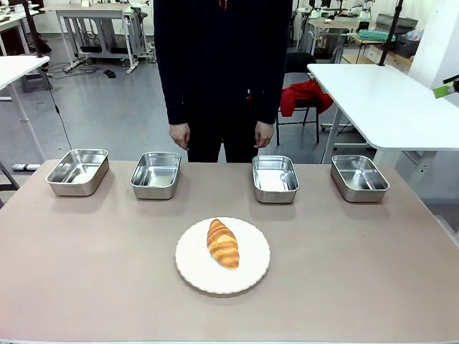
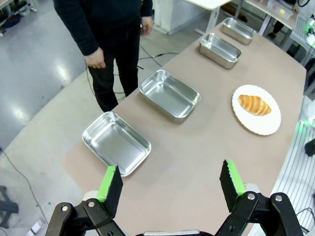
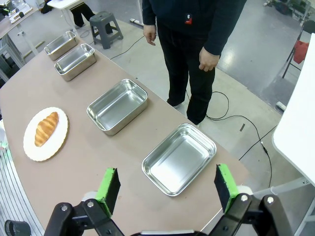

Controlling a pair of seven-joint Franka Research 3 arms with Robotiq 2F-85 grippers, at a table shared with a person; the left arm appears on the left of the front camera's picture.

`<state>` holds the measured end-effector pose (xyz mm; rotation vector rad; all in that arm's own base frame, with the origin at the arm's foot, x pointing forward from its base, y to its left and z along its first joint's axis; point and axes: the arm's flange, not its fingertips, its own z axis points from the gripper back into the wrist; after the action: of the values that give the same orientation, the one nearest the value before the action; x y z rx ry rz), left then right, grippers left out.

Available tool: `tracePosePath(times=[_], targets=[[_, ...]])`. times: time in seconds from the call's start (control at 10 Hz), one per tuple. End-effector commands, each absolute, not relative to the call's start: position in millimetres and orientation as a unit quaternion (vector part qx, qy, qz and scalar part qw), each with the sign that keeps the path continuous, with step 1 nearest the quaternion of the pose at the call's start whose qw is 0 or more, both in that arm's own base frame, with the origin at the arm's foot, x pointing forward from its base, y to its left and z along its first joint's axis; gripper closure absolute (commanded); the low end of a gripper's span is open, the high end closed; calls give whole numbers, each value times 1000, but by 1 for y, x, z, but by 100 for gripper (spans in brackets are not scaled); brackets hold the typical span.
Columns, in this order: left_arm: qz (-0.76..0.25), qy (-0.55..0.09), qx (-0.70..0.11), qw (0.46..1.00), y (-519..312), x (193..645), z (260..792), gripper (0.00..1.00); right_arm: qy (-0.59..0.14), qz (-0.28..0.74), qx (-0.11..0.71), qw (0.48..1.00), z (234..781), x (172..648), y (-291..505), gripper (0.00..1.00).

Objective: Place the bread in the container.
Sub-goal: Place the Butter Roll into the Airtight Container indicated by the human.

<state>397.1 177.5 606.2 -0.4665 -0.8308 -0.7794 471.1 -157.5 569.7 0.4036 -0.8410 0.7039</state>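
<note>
Golden-brown croissant [image 1: 223, 244], oval with a ridged, darker-striped crust, lies flat on a round white plate [image 1: 251, 271] at the near middle of the surface [image 1: 86, 272], its long axis running near to far. Along the far edge stand four shiny shallow stainless-steel pans, upright and empty: far left [image 1: 75, 188], left of centre [image 1: 153, 192], right of centre [image 1: 275, 197], far right [image 1: 361, 195]. The croissant sits well apart from all four.
</note>
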Motion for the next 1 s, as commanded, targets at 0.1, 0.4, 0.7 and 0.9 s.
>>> tracePosePath(times=[0.1,0.4,0.7,0.9], targets=[[-367,-392,-217,815,178,396,607,0,-398,333,192,833,569,470,-157,0],[-367,-392,-217,815,178,396,607,0,-398,333,192,833,569,470,-157,0],[-367,-392,-217,815,178,396,607,0,-398,333,192,833,569,470,-157,0],[-367,-392,-217,815,178,396,607,0,-398,333,192,833,569,470,-157,0]])
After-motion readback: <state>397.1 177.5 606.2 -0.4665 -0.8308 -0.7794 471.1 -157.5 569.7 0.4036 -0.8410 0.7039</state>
